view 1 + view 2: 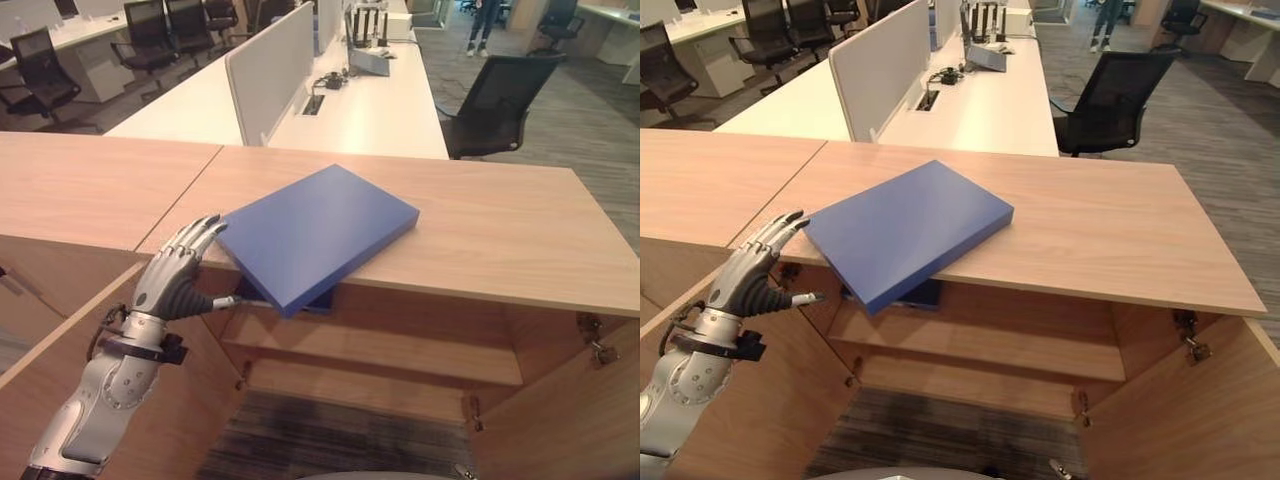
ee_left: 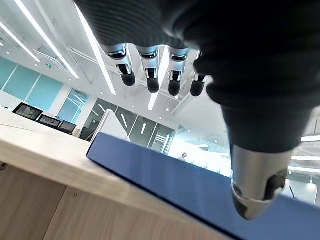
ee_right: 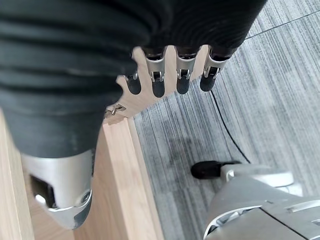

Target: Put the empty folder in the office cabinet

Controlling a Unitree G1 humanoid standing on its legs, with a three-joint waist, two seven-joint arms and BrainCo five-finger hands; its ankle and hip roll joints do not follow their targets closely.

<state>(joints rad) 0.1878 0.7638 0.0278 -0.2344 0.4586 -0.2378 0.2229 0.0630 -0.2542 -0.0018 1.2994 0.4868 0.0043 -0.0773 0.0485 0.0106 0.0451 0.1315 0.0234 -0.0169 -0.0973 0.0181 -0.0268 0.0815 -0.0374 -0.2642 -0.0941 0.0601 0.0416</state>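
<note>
The left hand (image 1: pixel 178 272), fingers straight and holding nothing, hangs just left of the blue folder (image 1: pixel 315 232); its near corner overhangs the cabinet top (image 1: pixel 480 235)

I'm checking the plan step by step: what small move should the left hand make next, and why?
Probably move the left hand right, to bring the blue folder's edge between fingers and thumb. The open hand is still just short of the folder's left corner, fingers above and thumb below, and the folder overhangs the cabinet top above the open shelf.
</note>
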